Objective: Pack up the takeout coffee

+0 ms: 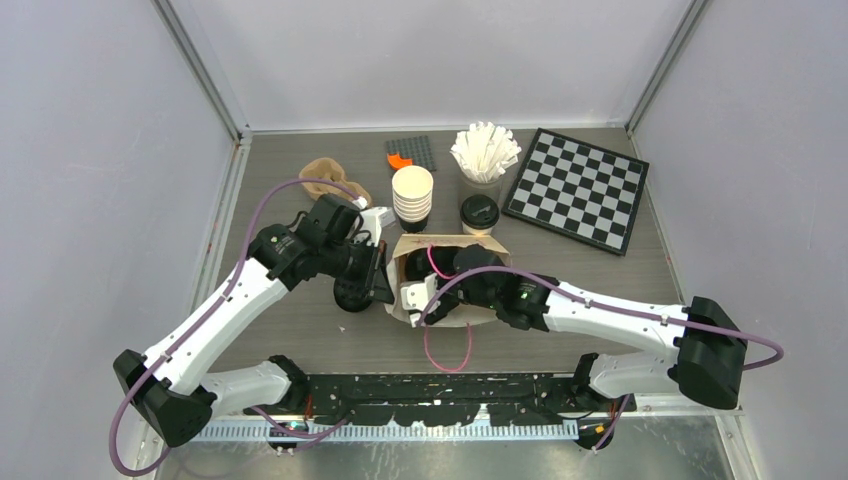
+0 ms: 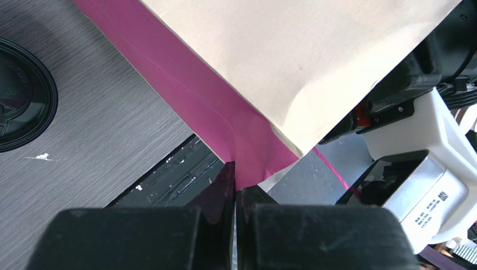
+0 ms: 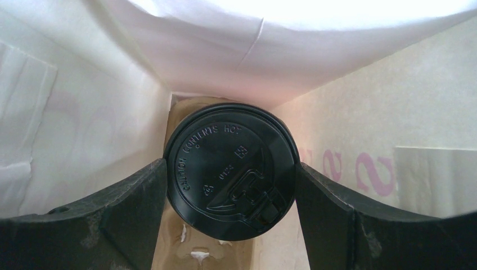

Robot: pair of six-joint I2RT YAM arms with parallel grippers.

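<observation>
A takeout coffee, a cup under a round black lid, sits deep inside the white-lined paper bag. My right gripper reaches into the bag, and its fingers press the lid's rim on both sides. In the top view the right gripper is in the mouth of the bag. My left gripper is shut on the bag's pink edge; it shows in the top view at the bag's left side. A second lidded coffee stands behind the bag.
A stack of lidless cream cups stands behind the bag. A loose black lid lies left of the bag, also in the left wrist view. Straws in a cup, a chessboard, a brown cup carrier and a grey plate are at the back.
</observation>
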